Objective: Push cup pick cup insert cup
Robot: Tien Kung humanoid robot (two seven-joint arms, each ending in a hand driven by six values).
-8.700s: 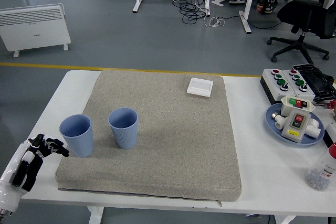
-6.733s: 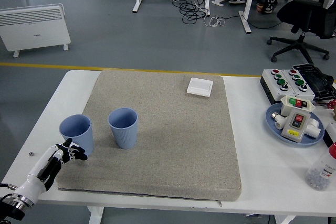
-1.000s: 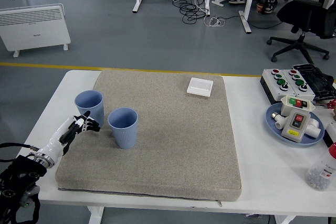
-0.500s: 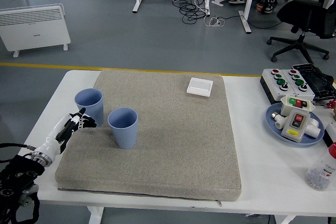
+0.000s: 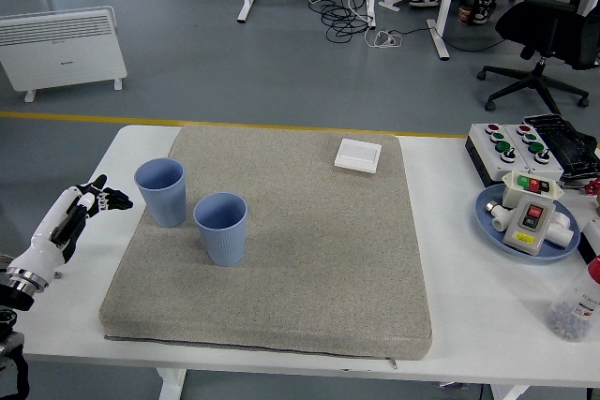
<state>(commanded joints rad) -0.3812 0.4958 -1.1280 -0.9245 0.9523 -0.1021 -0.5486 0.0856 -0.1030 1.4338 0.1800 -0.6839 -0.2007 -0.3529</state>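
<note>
reaching in from the lower left, my left arm [image 5: 42, 245] slants up over the table's [image 5: 478, 306] left margin, white forearm low near the edge and the hand higher and farther in. my left hand [image 5: 86, 204] sits just off the left side of the grey mat [image 5: 319, 259], above bare white tabletop. my fingers [image 5: 114, 200] are loosely extended and slightly fanned, black tips pointing right toward the cups, and they grip nothing. there is a clear gap between my fingertips and the nearest cup.

that one, the left cup [image 5: 160, 192], stands upright on the mat close to its left edge, mouth up. the right cup [image 5: 221, 228] stands upright too, a little nearer to me and to the right, just beside the first but not touching it. both are blue and ribbed, and neither sits inside the other.

a small white square tray [image 5: 358, 154] lies at the mat's far side. off the mat on the right, a blue plate [image 5: 489, 216] carries a switch box [image 5: 527, 214], with a button panel [image 5: 511, 145] behind it. my right hand is out of view.
</note>
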